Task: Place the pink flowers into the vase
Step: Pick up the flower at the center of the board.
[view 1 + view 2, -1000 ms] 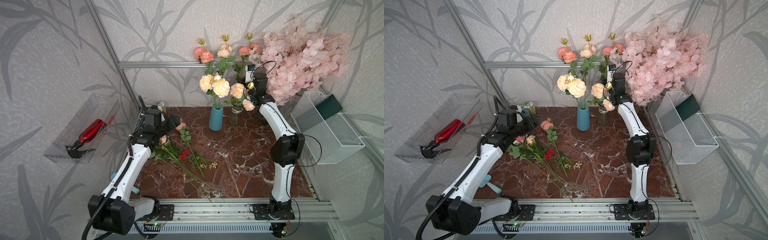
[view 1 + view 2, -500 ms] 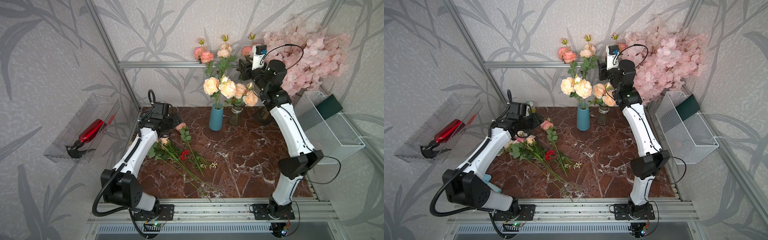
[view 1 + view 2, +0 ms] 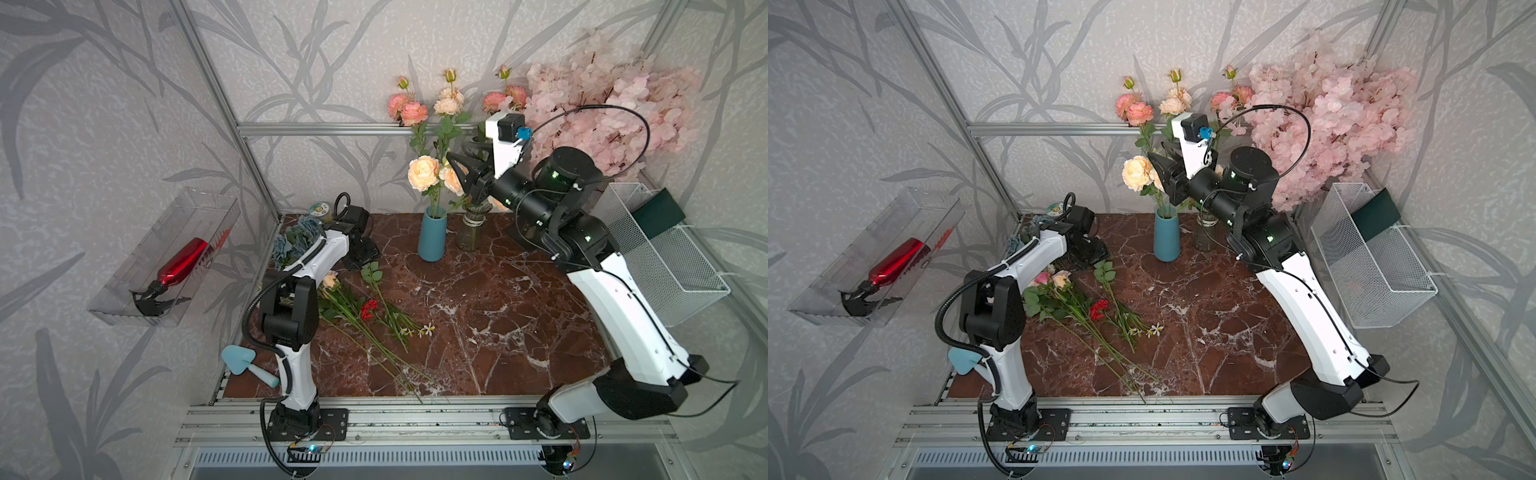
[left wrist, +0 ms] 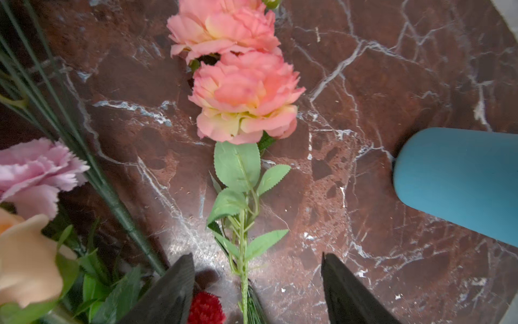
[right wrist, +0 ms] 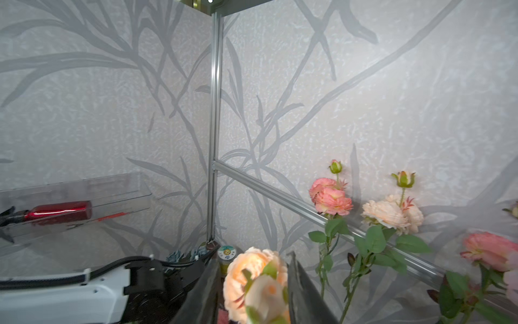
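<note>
A spray of pink flowers [image 4: 244, 95] lies on the marble table, its green stem [image 4: 243, 280] running between my left gripper's fingers. The left gripper [image 4: 256, 277] is open and low over that spray, whose heads it hides in both top views [image 3: 359, 251] [image 3: 1088, 251]. More pink flowers [image 3: 1042, 277] lie in the loose bunch beside it. Other sprays stand in the blue vase [image 3: 432, 239] [image 4: 454, 182] and the glass vase [image 3: 469, 230]. My right gripper [image 3: 457, 151] [image 5: 253, 256] is raised beside the peach heads [image 3: 424, 172], jaws apart, gripping nothing that I can see.
A red carnation [image 3: 369, 308] and long stems lie mid-table. A large pale-pink blossom tree [image 3: 602, 99] fills the back right, above a white wire basket [image 3: 665, 257]. On the left wall, a clear tray holds a red bottle [image 3: 183, 262]. A blue trowel [image 3: 245, 361] lies front left.
The left gripper has shifted over the pink heads and its jaws have narrowed. The right arm has risen and drawn back from the glass vase, its gripper now pointing left.
</note>
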Available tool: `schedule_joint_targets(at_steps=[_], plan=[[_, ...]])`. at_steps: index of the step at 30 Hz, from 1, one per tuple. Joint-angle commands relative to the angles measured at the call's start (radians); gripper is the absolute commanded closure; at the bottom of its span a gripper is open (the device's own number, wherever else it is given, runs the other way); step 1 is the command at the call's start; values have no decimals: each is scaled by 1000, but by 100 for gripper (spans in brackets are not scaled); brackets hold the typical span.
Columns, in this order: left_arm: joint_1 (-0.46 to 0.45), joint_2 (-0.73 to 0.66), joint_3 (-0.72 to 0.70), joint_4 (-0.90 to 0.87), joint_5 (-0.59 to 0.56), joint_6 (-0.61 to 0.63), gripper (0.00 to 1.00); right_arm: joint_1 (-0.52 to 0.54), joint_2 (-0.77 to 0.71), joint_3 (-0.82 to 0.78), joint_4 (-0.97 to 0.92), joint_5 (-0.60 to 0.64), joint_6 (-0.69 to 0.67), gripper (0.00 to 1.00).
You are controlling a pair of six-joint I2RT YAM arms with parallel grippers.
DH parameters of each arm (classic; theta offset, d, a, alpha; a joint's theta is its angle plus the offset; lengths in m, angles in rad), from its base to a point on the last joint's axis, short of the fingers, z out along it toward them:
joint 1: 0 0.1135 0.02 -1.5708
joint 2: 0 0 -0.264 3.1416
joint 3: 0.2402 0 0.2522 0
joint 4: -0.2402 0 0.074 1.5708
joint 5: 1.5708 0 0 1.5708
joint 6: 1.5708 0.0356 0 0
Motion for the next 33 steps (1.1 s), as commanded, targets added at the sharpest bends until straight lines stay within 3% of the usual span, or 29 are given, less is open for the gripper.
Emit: schedule_joint_targets(at_steps=[1,8,11,13,20,25,33], plan=[[-1,54,52,-55,-35,-22,29,2,-81,-95,37,-77,64,60],[-4,152,56,-29,-58,-37,34,2,-189,-186,53,-190,140,60],[-7,176,52,1,-71,-39,41,3,-216,-204,57,-253,170,61],[-11,189,56,17,-73,-41,49,3,-232,-219,67,-292,191,61],[-23,186,49,43,-110,-34,100,3,-253,-241,43,-304,215,62],[-21,105,24,57,-113,-8,100,2,-250,-268,15,-349,238,63],[-20,-276,-85,114,-69,88,100,12,-177,-235,-115,-491,320,63]])
